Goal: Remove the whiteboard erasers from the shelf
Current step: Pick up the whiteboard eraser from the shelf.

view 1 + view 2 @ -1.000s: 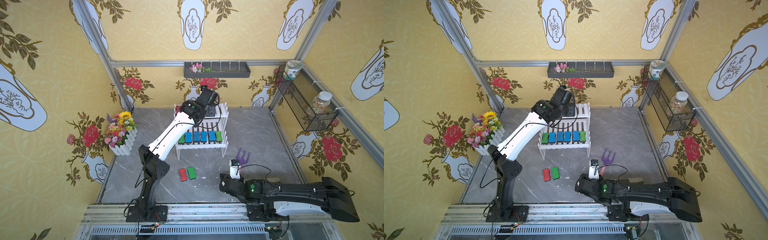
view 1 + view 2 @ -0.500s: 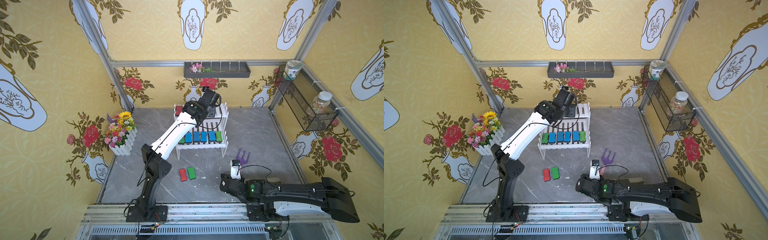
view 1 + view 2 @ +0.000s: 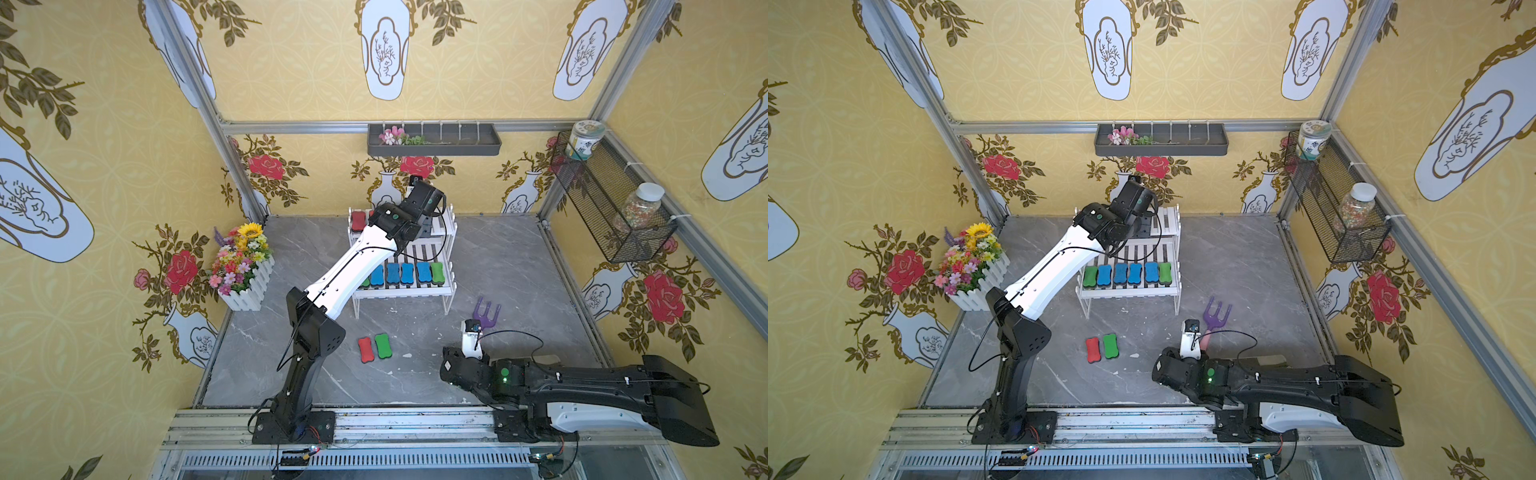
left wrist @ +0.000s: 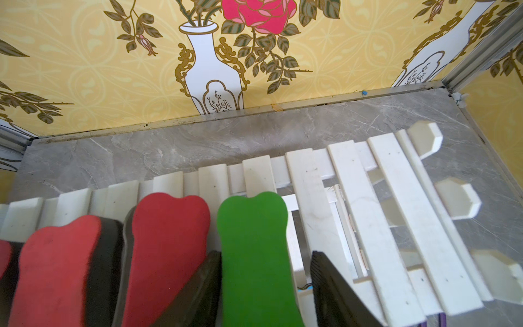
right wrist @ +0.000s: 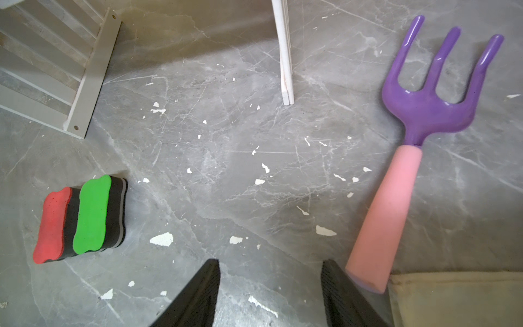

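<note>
Left gripper (image 4: 264,254) straddles the green eraser (image 4: 252,226) on the shelf's (image 4: 390,198) top tier, fingers (image 4: 195,294) part open, not yet clamped. One finger crowds the neighbouring red eraser (image 4: 167,240); lifting may drag it off the tier's edge. Right gripper (image 5: 270,263) gapes empty.

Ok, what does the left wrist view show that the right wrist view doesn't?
Only left wrist: the top tier of the shelf, with a green eraser straddled by the left end effector and red erasers beside it. Only right wrist: a purple garden fork, a red-and-green eraser pair on the floor, the open right end effector. Both: white shelf slats, grey marbled floor.
</note>
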Tool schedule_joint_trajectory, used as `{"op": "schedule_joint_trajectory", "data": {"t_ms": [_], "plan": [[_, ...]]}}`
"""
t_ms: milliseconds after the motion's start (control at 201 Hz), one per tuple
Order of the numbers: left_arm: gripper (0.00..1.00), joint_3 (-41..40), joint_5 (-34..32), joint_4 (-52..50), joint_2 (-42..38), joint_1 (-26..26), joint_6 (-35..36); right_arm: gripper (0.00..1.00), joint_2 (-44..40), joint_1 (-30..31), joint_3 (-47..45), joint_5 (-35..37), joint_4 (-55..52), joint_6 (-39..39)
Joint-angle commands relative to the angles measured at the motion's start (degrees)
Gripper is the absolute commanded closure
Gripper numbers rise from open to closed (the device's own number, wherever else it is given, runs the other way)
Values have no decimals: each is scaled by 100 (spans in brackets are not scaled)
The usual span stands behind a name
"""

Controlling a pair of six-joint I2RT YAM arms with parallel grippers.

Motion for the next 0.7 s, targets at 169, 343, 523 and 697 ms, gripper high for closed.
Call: {"op": "schedule_joint_trajectory", "data": {"t_ms": [169,343,523,697], "plan": [[53,32,-112,67,-33,0,65,38,12,-32,50,27,49,8],[56,119,33,168,-123,0,40,38,-3,-45,96,34,-15,9],[57,190,238,254,-327,0,-133,38,-55,-64,121,68,-98,77],[59,-270,378,395,-927,-62,-483,37,-159,-81,185,142,-235,114]]}}
